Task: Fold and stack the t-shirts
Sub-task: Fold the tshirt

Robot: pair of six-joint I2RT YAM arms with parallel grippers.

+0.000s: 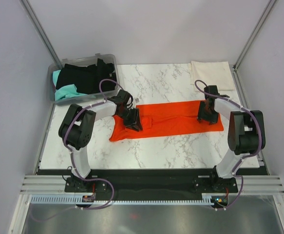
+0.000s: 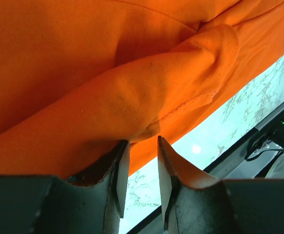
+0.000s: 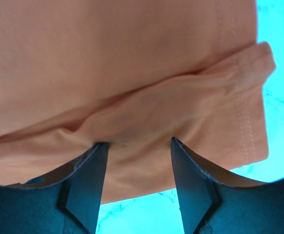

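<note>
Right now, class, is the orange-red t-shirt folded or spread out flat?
Partly folded. The orange-red t-shirt lies as a long narrow band across the table, and the wrist views show doubled layers at its edges.

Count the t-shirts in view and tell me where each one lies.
4: an orange-red t-shirt spread mid-table, a cream t-shirt folded at the far right corner, and a black t-shirt and teal t-shirt heaped in the clear bin, far left; the heap may hide more.
</note>
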